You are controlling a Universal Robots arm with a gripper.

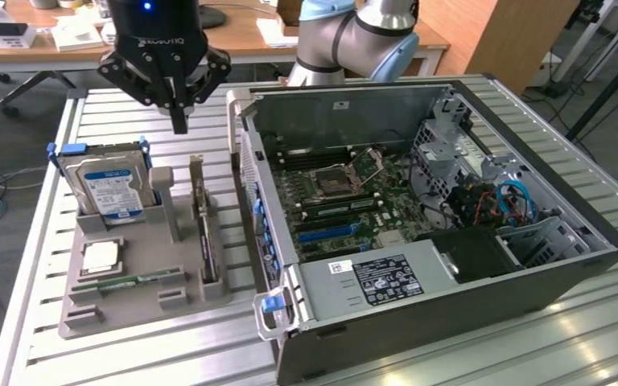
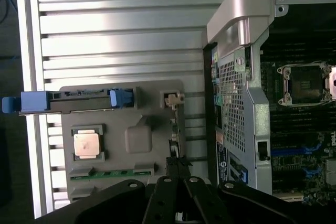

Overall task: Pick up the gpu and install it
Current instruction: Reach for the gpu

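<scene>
- In the exterior view, the black two-fingered gripper [image 1: 180,122] hangs with its tips pinched together on nothing, over the grey moulded parts tray [image 1: 126,310].
- The gpu [image 1: 203,229], a thin flat brownish card, stands on edge in that tray at the gripper's 6 o'clock, and at 9 o'clock of the open dark computer case [image 1: 566,269].
- The wrist view looks down on the gpu [image 2: 177,129] edge-on, just past the closed tips [image 2: 178,165].
</scene>
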